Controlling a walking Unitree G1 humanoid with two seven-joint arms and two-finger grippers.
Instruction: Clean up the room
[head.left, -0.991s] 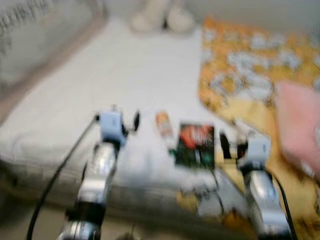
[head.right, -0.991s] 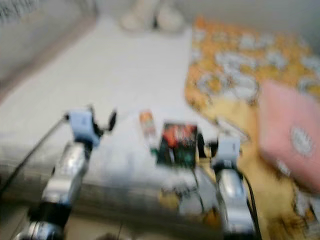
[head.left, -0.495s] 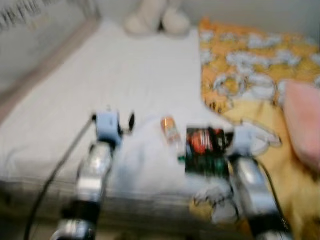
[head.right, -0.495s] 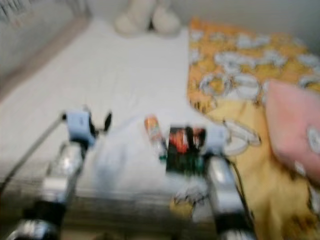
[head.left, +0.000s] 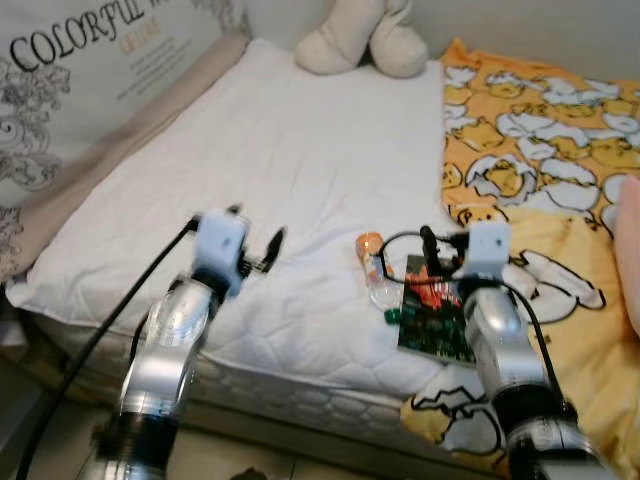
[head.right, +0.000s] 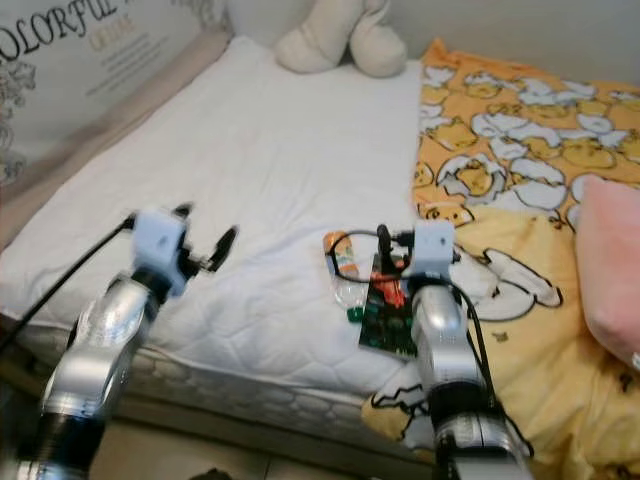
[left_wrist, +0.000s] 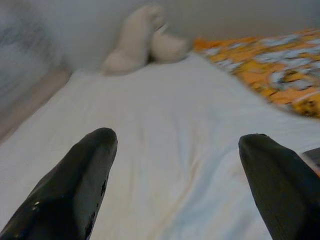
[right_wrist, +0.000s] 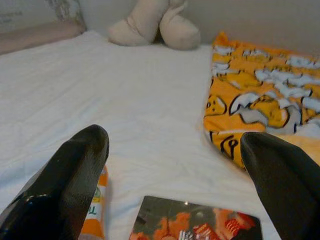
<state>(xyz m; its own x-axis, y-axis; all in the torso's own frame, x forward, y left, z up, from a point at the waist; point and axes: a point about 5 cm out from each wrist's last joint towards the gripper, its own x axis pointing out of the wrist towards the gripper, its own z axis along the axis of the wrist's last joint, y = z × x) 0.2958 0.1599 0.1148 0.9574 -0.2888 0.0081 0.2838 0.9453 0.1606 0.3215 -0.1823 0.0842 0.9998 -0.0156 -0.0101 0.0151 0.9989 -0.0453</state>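
On the white bed (head.left: 300, 170) lies a clear plastic bottle (head.left: 373, 268) with an orange label. Right beside it is a dark book (head.left: 436, 320) with a red and green cover. My right gripper (head.left: 441, 250) hovers open well above the book. In the right wrist view its two fingers (right_wrist: 75, 175) frame the bottle label (right_wrist: 95, 212) and the book cover (right_wrist: 200, 225). My left gripper (head.left: 258, 250) hangs open over bare sheet, well left of the bottle, its fingers (left_wrist: 75, 185) holding nothing.
A beige plush toy (head.left: 360, 40) sits at the head of the bed. A yellow duck-print blanket (head.left: 540, 130) covers the right side, with a pink pillow (head.right: 610, 260) on it. A printed cushion (head.left: 90, 70) lines the left side. The mattress edge (head.left: 250, 385) is near me.
The whole picture has shifted and sharpened as the camera moved. My right gripper, earlier beside the book's right edge, now stands well above the book. The left arm has shifted and turned a little.
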